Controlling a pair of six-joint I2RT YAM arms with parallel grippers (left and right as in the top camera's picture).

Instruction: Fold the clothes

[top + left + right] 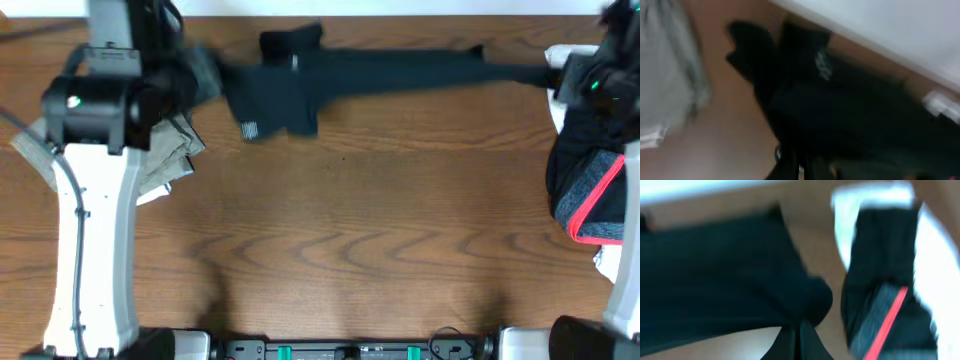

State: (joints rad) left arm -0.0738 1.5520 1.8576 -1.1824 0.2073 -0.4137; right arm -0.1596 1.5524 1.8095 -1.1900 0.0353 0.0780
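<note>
A dark garment (380, 70) is stretched out along the far edge of the table, with a folded part hanging at its left end (270, 105). My left gripper (205, 78) is shut on its left end and my right gripper (553, 78) is shut on its right end. In the blurred left wrist view the dark cloth (850, 110) fills the frame above the shut fingers (800, 167). In the right wrist view the cloth (715, 275) bunches at the shut fingers (800, 340).
A grey-beige garment (175, 150) lies under the left arm and also shows in the left wrist view (670, 80). A dark pile with a red stripe (590, 190) sits at the right edge and also shows in the right wrist view (885, 300). A bare wooden table (350, 250) lies in front.
</note>
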